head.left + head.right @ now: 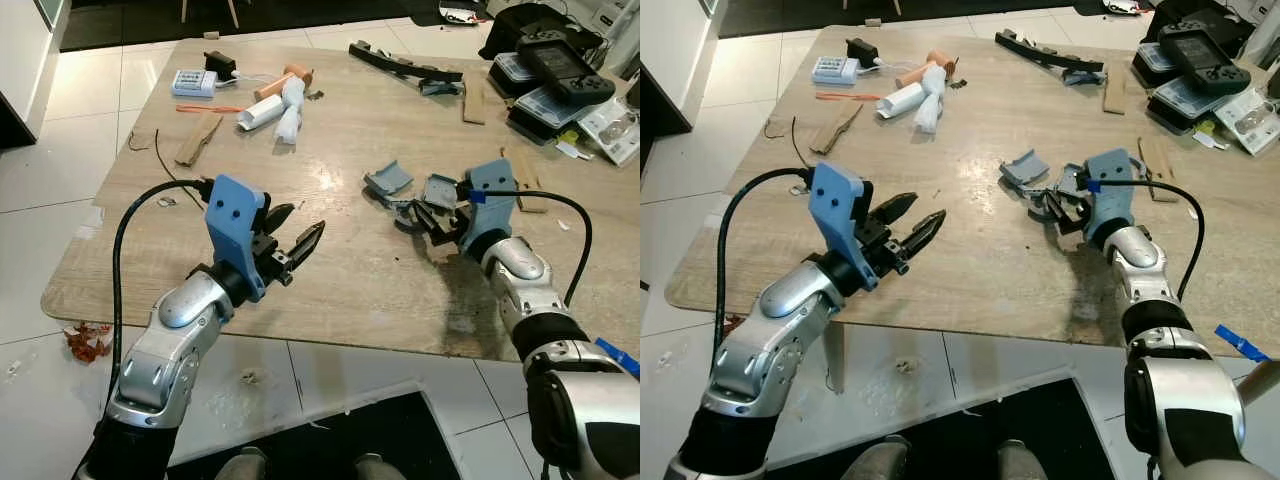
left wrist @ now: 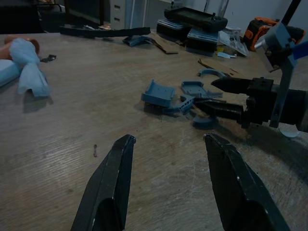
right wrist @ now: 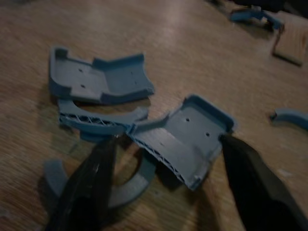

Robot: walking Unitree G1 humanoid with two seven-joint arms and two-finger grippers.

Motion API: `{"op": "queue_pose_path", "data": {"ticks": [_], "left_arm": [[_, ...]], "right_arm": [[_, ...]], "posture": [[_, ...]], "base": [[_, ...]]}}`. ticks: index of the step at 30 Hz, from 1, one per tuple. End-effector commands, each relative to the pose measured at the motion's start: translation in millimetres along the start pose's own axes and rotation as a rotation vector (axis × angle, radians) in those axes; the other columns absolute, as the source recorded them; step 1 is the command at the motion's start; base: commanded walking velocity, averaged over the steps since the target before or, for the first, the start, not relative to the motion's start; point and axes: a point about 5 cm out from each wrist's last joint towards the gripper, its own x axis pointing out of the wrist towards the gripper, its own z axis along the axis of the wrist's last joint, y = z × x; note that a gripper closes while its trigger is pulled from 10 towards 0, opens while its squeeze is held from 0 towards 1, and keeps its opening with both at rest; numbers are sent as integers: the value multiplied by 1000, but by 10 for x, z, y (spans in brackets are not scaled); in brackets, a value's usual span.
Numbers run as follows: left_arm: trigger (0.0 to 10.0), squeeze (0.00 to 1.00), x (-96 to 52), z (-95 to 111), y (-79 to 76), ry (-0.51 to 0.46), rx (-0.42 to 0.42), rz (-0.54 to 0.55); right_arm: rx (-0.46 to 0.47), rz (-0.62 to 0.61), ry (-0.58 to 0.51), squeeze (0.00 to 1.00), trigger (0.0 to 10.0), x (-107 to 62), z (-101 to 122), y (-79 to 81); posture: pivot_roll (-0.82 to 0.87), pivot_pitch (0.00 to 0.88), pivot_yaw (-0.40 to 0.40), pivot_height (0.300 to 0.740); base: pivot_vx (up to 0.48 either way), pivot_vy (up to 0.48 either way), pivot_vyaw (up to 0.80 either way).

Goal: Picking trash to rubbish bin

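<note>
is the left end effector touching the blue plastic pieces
Apart: the left wrist view shows bare table between the left end effector and the blue plastic pieces.

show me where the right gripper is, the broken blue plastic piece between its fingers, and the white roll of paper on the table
right gripper (image 3: 163, 173), right wrist view, midway between its fingertips.
broken blue plastic piece (image 3: 185, 134), right wrist view, its flat inner face.
white roll of paper (image 1: 260, 112), left eye view, middle of the roll.

Five broken blue-grey plastic shell pieces (image 3: 101, 79) at the bench's three o'clock (some overlapping), two white paper rolls (image 1: 272, 110), two pincers.
</note>
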Motion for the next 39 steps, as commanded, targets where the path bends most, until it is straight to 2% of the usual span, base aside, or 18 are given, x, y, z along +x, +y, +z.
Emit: {"op": "queue_pose_path", "data": {"ticks": [1,3,4,5,6,7,9,10,15,16,17,18,19,20,21,22,31,39], "left_arm": [[10000,0,26,3,-66,-2,-12,-26],[10000,0,29,2,-75,-2,-14,-29],[10000,0,28,-1,-86,-1,-17,-34],[10000,0,28,-1,-86,-1,-17,-34],[10000,0,27,-3,-90,0,-18,-35],[10000,0,28,-4,-92,1,-18,-36],[10000,0,31,-5,-94,1,-18,-36],[10000,0,34,-6,-94,1,-18,-36],[10000,0,46,-3,-89,-4,-20,-31],[10000,0,49,-4,-86,-4,-19,-30],[10000,0,51,-5,-85,-4,-19,-29],[10000,0,52,-5,-84,-4,-19,-29],[10000,0,52,-6,-82,-5,-19,-27],[10000,0,52,-5,-81,-6,-18,-27],[10000,0,52,-5,-81,-6,-18,-27],[10000,0,52,-3,-80,-7,-18,-27],[10000,0,72,2,-55,-17,-15,-17],[10000,0,120,24,4,-39,-2,10]], "right_arm": [[17,-6,70,0,1922,-58,-137,-29],[22,-11,82,0,1922,-60,-150,-35],[23,-19,99,0,2941,-63,-169,-41],[23,-19,99,0,2941,-63,-169,-41],[22,-21,108,0,3569,-66,-179,-43],[19,-26,117,0,8588,-69,-190,-47],[17,-29,123,0,8588,-71,-196,-50],[19,-33,129,0,10000,-73,-205,-53],[27,-44,143,0,10000,-73,-209,-72],[31,-50,142,0,8392,-71,-201,-84],[33,-55,142,0,8392,-69,-195,-92],[38,-60,141,0,4549,-68,-190,-100],[45,-65,139,0,2314,-68,-185,-109],[50,-69,137,0,627,-68,-182,-115],[50,-69,137,0,627,-68,-182,-115],[53,-71,137,0,0,-68,-180,-119],[64,-71,117,0,0,-54,-154,-109],[79,-48,21,0,0,14,-12,-44]], "posture": [[28,312,21,740],[27,312,20,740],[27,312,19,740],[27,312,19,740],[27,312,19,740],[28,311,18,740],[27,311,17,740],[27,310,16,740],[25,307,14,740],[24,304,13,740],[24,304,13,740],[23,302,12,740],[23,301,12,740],[23,300,11,740],[23,300,11,740],[23,300,11,740],[10,268,10,740],[-1,250,-7,740]], "base": [[0,0,0],[0,0,0],[0,0,0],[0,0,0],[0,0,0],[0,0,0],[0,0,0],[0,0,0],[0,0,0],[0,0,0],[0,0,0],[0,0,0],[0,0,0],[0,0,0],[0,0,0],[0,0,0],[0,0,0],[0,0,0]]}}
